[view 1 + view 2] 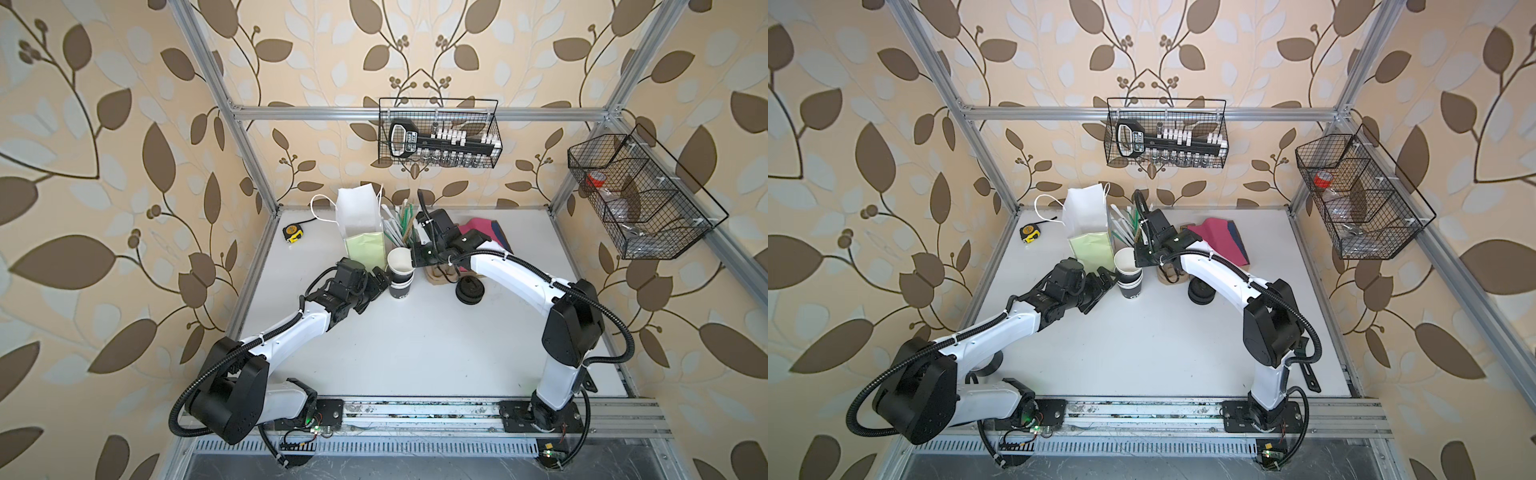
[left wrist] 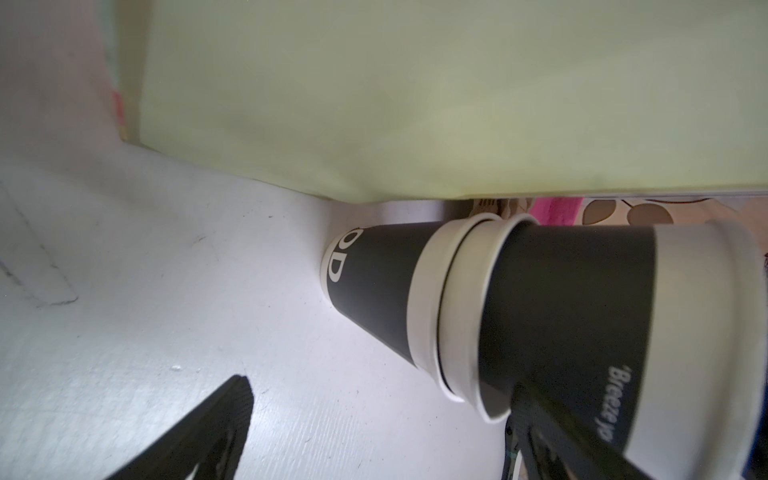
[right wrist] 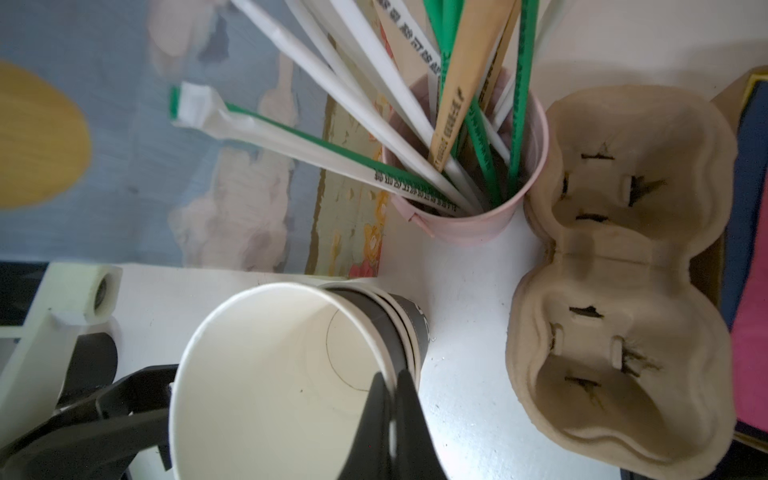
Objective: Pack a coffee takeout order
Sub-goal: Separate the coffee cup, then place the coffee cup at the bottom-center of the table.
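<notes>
The left gripper (image 1: 380,284) is spread wide beside a stack of at least three lidless dark paper cups (image 1: 401,286), whose top cup (image 3: 270,374) is pinched by the right gripper (image 3: 390,415). Rightward, one empty brown moulded-pulp two-cup carrier (image 3: 615,257) and one bright pink paper napkin (image 1: 1214,239) are seen.

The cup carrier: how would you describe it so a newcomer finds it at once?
On the white table, find the pink cup of straws near the back. Right beside it lies the carrier: brown moulded pulp with two empty wells, unlike the dark paper cups nearby.
</notes>
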You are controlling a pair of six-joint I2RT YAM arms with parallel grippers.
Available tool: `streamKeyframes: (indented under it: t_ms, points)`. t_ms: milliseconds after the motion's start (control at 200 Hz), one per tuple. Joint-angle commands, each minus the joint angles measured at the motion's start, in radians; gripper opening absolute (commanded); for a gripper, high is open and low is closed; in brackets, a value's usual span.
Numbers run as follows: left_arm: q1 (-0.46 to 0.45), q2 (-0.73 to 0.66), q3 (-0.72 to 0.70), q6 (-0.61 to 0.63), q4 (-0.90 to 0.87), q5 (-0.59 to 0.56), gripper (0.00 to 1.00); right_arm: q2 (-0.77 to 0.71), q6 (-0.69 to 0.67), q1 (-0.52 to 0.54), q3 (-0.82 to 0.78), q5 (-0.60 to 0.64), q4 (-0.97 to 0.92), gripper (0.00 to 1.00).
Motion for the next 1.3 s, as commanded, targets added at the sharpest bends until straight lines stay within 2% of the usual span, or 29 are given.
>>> streamKeyframes:
  t_ms: [0, 165, 405, 615, 860, 995, 1180, 1300]
  points:
    - [-0.010, -0.008, 0.067, 0.050, -0.036, -0.031, 0.99, 0.028, -0.027, -0.012, 0.059, 0.004, -0.043, 0.00]
    - [-0.009, -0.034, 0.108, 0.080, -0.092, -0.059, 0.99, 0.026, -0.046, -0.012, 0.121, 0.026, -0.092, 0.00]
    - [-0.009, -0.161, 0.146, 0.119, -0.211, -0.140, 0.99, -0.059, -0.070, -0.014, 0.185, 0.053, -0.155, 0.00]
    - [-0.009, -0.231, 0.234, 0.165, -0.409, -0.198, 0.99, -0.221, -0.086, 0.001, 0.137, 0.071, -0.182, 0.00]
    - [-0.009, -0.308, 0.345, 0.335, -0.666, -0.312, 0.99, -0.491, -0.082, 0.054, -0.121, 0.152, -0.180, 0.00]
    - [-0.009, -0.365, 0.316, 0.409, -0.678, -0.338, 0.99, -0.628, -0.053, 0.110, -0.305, 0.211, -0.171, 0.00]
    - [-0.009, -0.415, 0.267, 0.498, -0.689, -0.418, 0.99, -0.789, 0.017, 0.143, -0.594, 0.227, -0.110, 0.00]
    - [-0.009, -0.440, 0.243, 0.534, -0.683, -0.449, 0.99, -0.830, 0.047, 0.145, -0.739, 0.213, -0.046, 0.00]
